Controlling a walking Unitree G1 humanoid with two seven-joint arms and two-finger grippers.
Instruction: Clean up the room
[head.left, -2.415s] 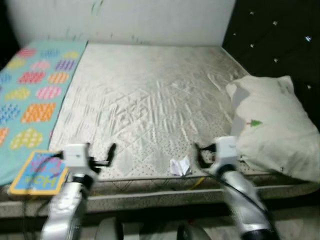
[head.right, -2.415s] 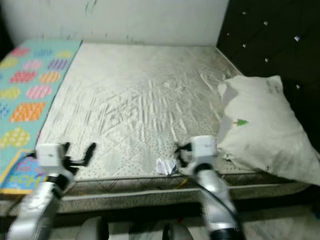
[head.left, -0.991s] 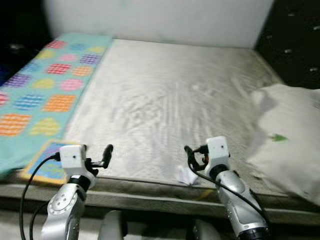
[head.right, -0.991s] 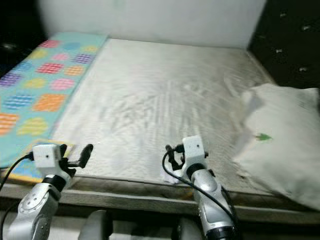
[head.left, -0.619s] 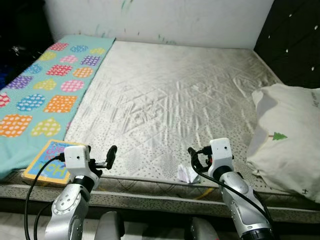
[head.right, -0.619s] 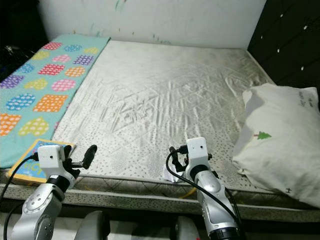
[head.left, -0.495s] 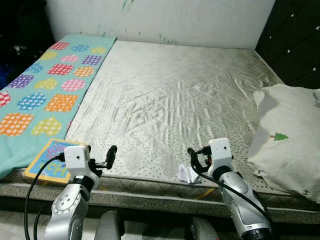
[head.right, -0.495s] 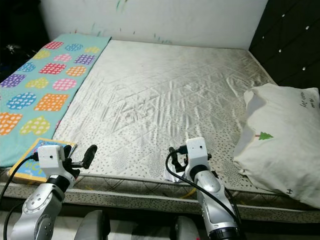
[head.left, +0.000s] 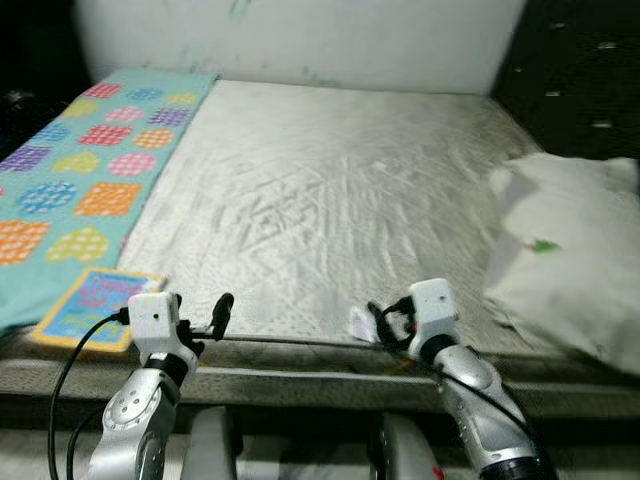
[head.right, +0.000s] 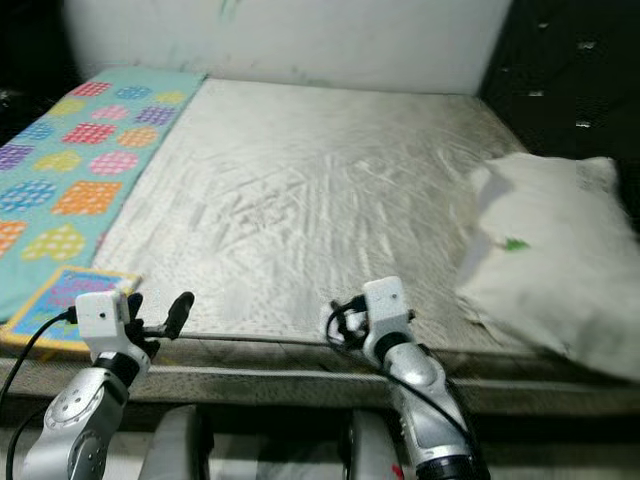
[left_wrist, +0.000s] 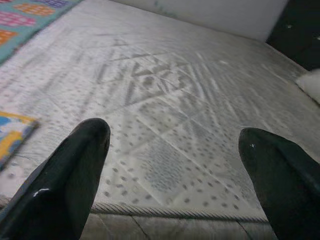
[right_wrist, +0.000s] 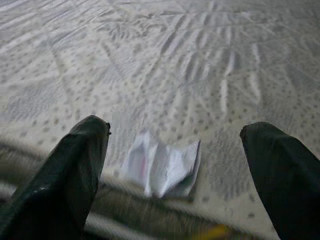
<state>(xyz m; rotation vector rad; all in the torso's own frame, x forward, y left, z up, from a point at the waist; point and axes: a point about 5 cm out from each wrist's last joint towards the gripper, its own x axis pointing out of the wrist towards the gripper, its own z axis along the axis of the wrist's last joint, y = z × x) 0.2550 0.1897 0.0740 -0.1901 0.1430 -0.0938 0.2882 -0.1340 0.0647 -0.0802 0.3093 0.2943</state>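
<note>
Crumpled paper (right_wrist: 162, 167) (long axis along the mattress (head.left: 330, 215) edge) between spread right tool (right_wrist: 175, 175) fingers.

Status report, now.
Both grippers open: right gripper lined up on crumpled paper at mattress edge, left gripper empty. Nothing between.

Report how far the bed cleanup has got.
Nothing looks done yet. The crumpled paper lies at the mattress front edge, untouched. In hand: the right gripper is open, with the paper lying between its fingers, nothing held. The left gripper is open over bare mattress near the book. Left to do: pick up the paper; the book, pillow and patterned blanket remain on the bed.
</note>
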